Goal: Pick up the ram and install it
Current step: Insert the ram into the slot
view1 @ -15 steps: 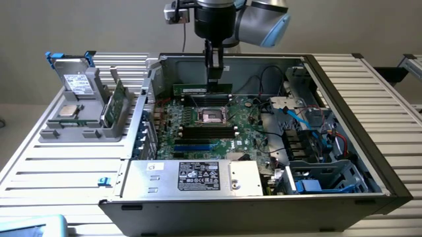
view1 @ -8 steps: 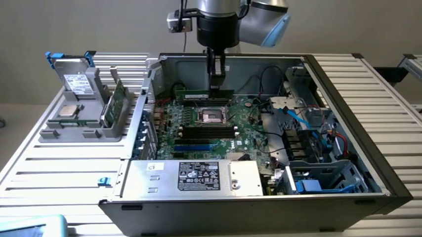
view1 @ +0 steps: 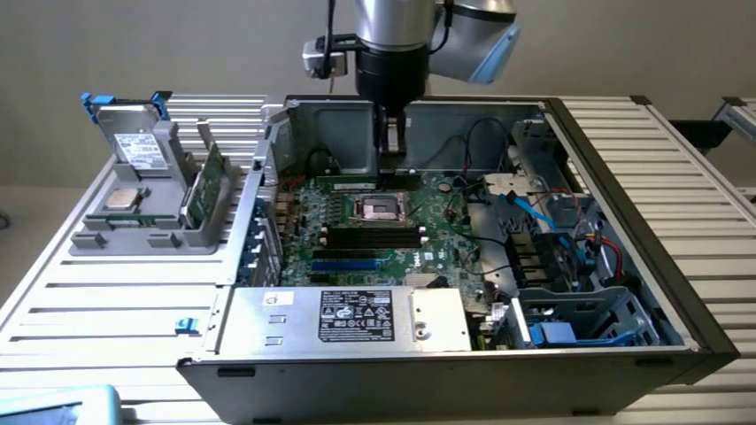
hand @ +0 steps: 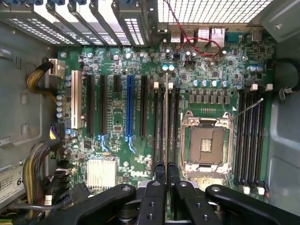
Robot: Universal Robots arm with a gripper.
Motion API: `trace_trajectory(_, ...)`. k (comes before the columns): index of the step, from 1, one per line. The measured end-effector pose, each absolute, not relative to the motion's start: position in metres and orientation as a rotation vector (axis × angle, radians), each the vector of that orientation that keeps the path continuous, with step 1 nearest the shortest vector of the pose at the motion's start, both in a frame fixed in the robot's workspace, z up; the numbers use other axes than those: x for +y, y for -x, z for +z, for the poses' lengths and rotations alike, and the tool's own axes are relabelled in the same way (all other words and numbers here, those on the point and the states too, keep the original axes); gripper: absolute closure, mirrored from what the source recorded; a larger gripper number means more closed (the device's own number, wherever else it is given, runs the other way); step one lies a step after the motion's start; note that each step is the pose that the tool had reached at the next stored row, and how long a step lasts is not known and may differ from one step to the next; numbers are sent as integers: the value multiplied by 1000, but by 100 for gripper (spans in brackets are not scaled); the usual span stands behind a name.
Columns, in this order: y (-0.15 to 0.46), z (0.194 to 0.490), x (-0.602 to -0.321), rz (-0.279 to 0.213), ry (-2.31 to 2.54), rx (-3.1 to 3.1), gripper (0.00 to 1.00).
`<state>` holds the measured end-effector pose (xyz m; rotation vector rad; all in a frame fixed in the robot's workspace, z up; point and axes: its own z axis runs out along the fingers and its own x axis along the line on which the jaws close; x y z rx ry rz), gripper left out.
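Black-fingered hand [hand: 165, 168] is clamping the long narrow green ram stick [hand: 165, 117] edge-on above the black memory slots [hand: 156, 126] on the green motherboard [hand: 117, 70], seemingly lining it up, which is calling for squareness to one slot.

The exterior view looks down at a slant on the motherboard [view1: 455, 226] from well off, over the silver power supply [view1: 343, 317]; the wrist view faces straight down close above it. Both share its processor socket [hand: 206, 145]

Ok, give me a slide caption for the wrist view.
Gripper shut on the ram, held edge-on over the motherboard's black slots beside the empty processor socket.
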<state>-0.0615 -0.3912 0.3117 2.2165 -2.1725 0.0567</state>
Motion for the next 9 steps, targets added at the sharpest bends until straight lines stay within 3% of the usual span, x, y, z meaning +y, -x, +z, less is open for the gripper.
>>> trace_trajectory(9,50,295,-393,58,-2216,-2172,87)
